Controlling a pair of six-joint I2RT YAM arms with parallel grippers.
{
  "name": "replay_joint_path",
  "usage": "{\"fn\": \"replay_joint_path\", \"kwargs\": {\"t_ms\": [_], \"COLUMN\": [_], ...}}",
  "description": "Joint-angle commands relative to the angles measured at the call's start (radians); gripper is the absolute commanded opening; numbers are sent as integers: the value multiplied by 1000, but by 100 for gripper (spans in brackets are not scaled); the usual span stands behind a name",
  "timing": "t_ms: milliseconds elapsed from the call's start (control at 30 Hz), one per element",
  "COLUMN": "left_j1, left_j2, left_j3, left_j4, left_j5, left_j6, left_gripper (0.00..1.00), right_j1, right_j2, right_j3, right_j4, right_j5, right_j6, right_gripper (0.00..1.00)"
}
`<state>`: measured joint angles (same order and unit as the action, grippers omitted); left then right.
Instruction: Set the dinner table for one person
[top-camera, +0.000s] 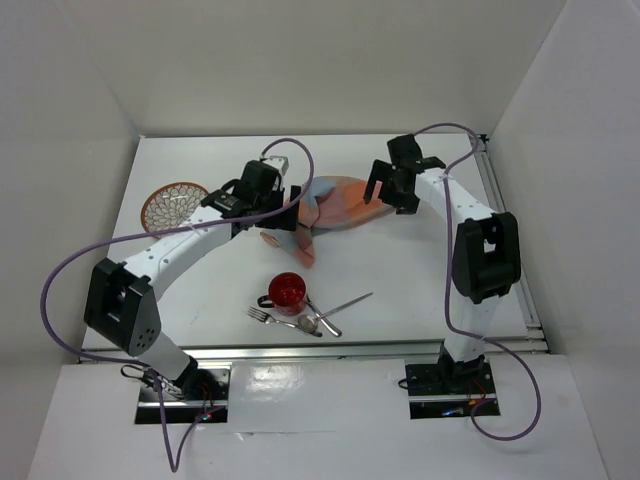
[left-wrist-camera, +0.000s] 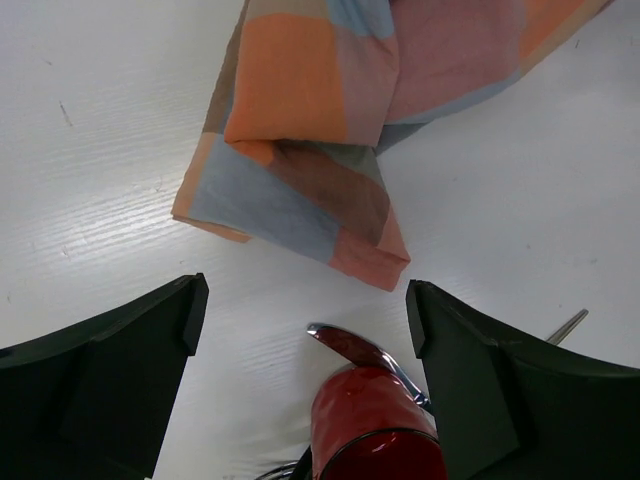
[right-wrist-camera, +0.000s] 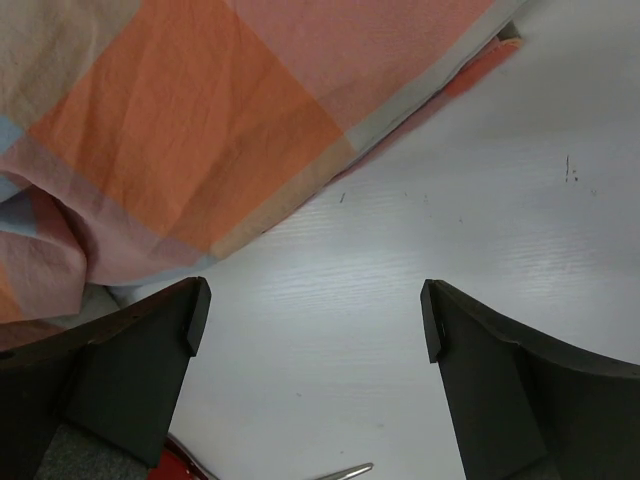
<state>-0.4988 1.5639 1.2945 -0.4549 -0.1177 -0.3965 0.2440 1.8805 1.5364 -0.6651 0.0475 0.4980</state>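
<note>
Flanking the checked cloth (top-camera: 345, 205), left pincer (left-wrist-camera: 300, 305) and right pincer (right-wrist-camera: 312, 305) hover agape.

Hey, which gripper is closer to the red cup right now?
Left. The left gripper hovers open just beyond the red cup, by the near corner of the checked cloth; the right gripper hangs farther off, at that cloth's right end.

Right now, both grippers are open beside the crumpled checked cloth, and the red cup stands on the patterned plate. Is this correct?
One detail is wrong: the red cup stands on the dinner table near the fork, apart from the patterned plate, as the top external view shows. The rest holds: the left gripper and right gripper are open beside the checked cloth.
</note>
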Motion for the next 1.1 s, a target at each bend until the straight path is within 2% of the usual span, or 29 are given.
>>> {"fn": "replay_joint_path", "kwargs": {"t_ms": [0,200,267,367,433,533,633,767,1067], "left_j1": [-36,-90,-103,-130,-144,-173,-204,-225,-225], "left_j2": [-30,-1,10,22,36,74,149,231,386], "left_j3": [52,81,81,60,8,-17,-3,17,89], "left_j4": [-7,-5,-5,13,42,62,50,50,19], "left_j5": [13,-66,-38,-63,-63,-111,-168,-175,-277], "left_j6": [-13,-59,-88,-189,-257,-313,-324,-346,-370], "left_gripper": [100,100,100,100,90,83,81,81,77], "right_j1": [-11,-11,-11,-11,-20,-31,-40,-51,-51], "right_j2": [-75,-124,-155,-202,-237,-262,-262,-253,-235], "right_j3": [-24,-64,-96,-143,-174,-231,-240,-240,-231], "right_j4": [47,79,110,136,154,183,196,196,205], "right_j5": [-15,-15,-15,-15,-28,-53,-64,-75,-94], "right_j6": [14,5,-9,-18,-18,-18,-27,-27,-36], "right_gripper": [100,100,100,100,100,100,100,100,100]}}
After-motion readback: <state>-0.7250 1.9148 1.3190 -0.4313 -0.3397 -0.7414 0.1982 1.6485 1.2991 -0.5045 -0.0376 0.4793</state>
